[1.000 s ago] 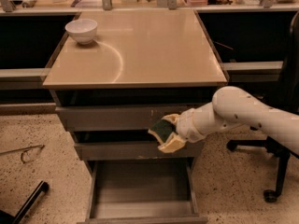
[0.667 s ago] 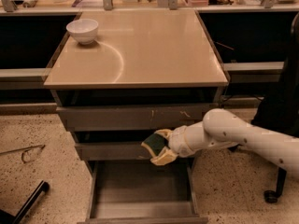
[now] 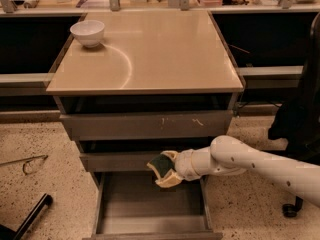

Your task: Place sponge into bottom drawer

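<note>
The sponge [image 3: 161, 164], pale yellow with a dark green top, is held in my gripper [image 3: 164, 169]. The gripper reaches in from the right on a white arm and hovers in front of the middle drawer front, above the back of the open bottom drawer [image 3: 152, 211]. The bottom drawer is pulled out, a wide grey tray with a plain floor. The gripper's fingers close around the sponge.
A tan-topped cabinet [image 3: 150, 59] holds a white bowl [image 3: 88, 32] at its back left corner. Two grey drawers [image 3: 145, 125] sit above the open one. A black chair base [image 3: 292, 209] stands at right. A dark bar [image 3: 30, 216] and a wire [image 3: 25, 163] lie on the speckled floor at left.
The gripper with the sponge has moved left and lower, from the cabinet's right side to over the open bottom drawer.
</note>
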Tool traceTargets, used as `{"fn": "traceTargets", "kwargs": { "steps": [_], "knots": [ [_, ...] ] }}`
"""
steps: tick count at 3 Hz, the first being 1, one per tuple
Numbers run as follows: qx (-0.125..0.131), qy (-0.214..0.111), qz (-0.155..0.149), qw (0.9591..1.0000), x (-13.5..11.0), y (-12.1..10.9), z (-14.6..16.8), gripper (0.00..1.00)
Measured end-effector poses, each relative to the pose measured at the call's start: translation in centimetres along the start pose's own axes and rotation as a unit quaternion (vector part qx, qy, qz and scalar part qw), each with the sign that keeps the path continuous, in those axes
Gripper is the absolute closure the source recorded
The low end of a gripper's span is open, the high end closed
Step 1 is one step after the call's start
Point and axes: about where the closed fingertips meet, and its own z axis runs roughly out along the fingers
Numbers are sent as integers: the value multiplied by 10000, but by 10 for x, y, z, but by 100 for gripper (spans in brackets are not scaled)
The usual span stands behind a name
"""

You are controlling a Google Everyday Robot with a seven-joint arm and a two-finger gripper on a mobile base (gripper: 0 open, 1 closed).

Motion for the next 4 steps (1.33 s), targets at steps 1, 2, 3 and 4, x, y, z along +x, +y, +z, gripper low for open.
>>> {"fn": "traceTargets", "kwargs": {
  "steps": [1, 2, 3, 4],
  "knots": [
    [-201, 23, 215, 9996, 34, 11, 34, 100],
    [-506, 87, 656, 9965, 94, 33, 93, 100],
    [-545, -16, 1003, 9935, 143, 56, 138, 100],
    [-536, -280, 1041, 9927, 162, 62, 157, 100]
  ]
}}
